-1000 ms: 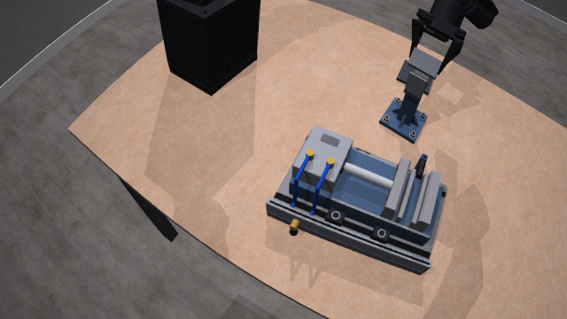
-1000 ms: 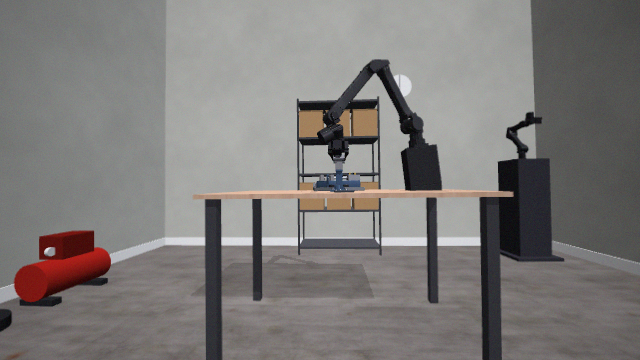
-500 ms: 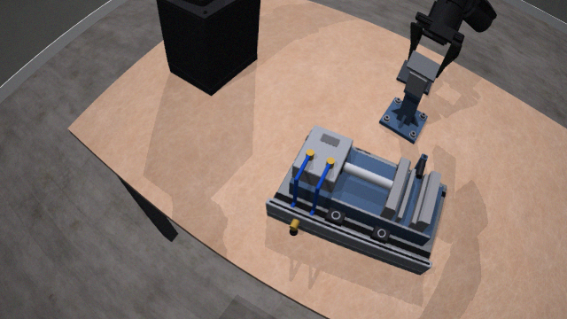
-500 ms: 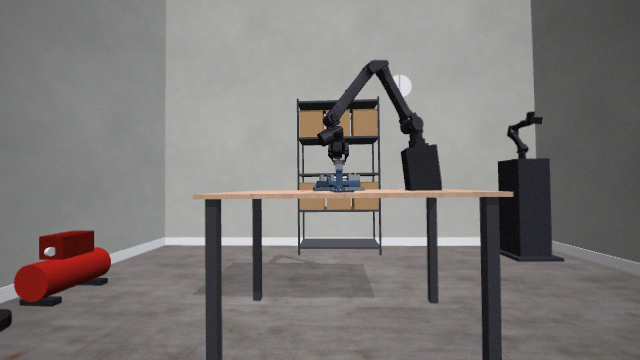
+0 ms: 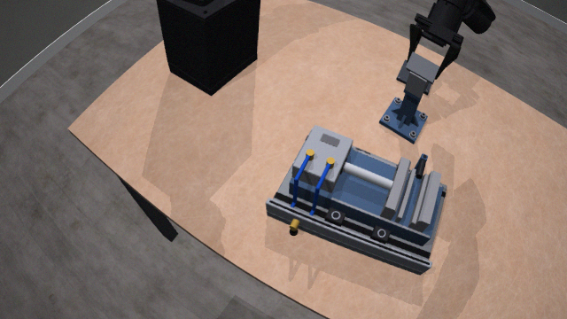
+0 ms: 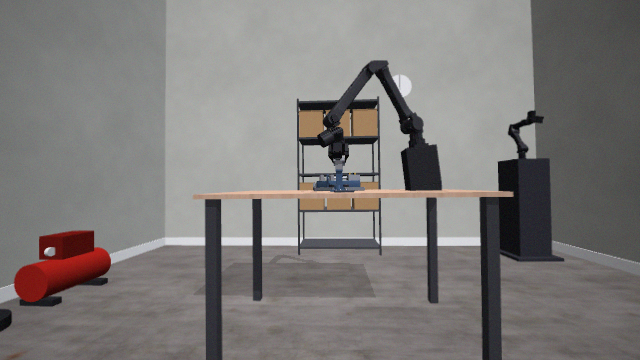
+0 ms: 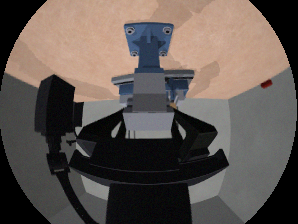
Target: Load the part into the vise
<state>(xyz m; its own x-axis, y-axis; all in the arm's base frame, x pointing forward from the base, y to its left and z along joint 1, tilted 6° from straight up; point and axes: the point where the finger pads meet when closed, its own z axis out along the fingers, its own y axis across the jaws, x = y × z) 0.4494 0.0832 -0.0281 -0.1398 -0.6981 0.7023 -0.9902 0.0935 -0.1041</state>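
Apparently gripper [image 5: 426, 65] [image 6: 339, 158] [image 7: 148, 110] pinches part [image 5: 422, 67] [image 6: 339, 164] [image 7: 149, 121] at stand [image 5: 409, 108] [image 6: 339, 176] [image 7: 149, 61], likely for regripping. Vise [image 5: 368, 200] [image 7: 125, 90], seven o'clock from stand in top view, stays open for loading.

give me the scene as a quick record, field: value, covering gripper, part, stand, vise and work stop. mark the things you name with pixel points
gripper: shut on the part, gripper [image 5: 425, 66] [image 6: 338, 159] [image 7: 148, 110]
part: grey block [image 5: 423, 66] [image 6: 339, 163] [image 7: 148, 121], at the top of the stand; contact unclear
stand: blue stand [image 5: 411, 105] [image 6: 339, 175] [image 7: 149, 59], upright, base bolted
vise: vise [image 5: 361, 192] [image 6: 322, 186] [image 7: 125, 91] open, part not loaded
work stop: short dark rod [image 5: 421, 167] between the jaws
slot direction: cannot tell
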